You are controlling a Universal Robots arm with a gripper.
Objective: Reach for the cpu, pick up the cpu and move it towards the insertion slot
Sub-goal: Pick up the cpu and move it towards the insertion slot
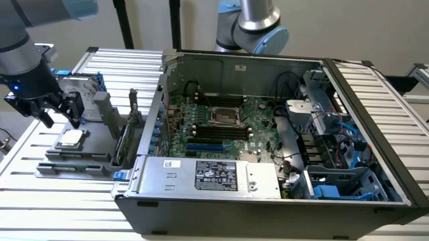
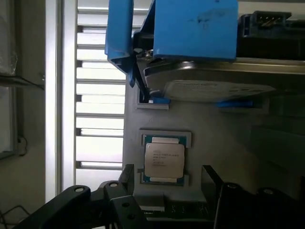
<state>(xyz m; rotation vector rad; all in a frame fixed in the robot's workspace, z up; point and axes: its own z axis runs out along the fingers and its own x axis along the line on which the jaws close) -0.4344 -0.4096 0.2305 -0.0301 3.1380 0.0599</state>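
Our pincer [image 2: 167, 172] is hanging spread wide above the cpu [image 2: 164, 160]. The cpu is lying flat in its grey holder [image 1: 80, 159] on the worktop [image 1: 47, 211], likely so the fingers can straddle it. The insertion slot [image 1: 225, 116] is sitting well apart, inside the open case [image 1: 268, 211].

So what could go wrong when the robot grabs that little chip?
1. The chip sits flat in a snug pocket of the grey holder. The open gripper above it might catch the pocket's edge or pinch the chip crooked.
2. The hard drive stands right beside the chip, so the gripper might bump it.
3. The socket lies deep in the computer case, near cables; the chip could knock something.
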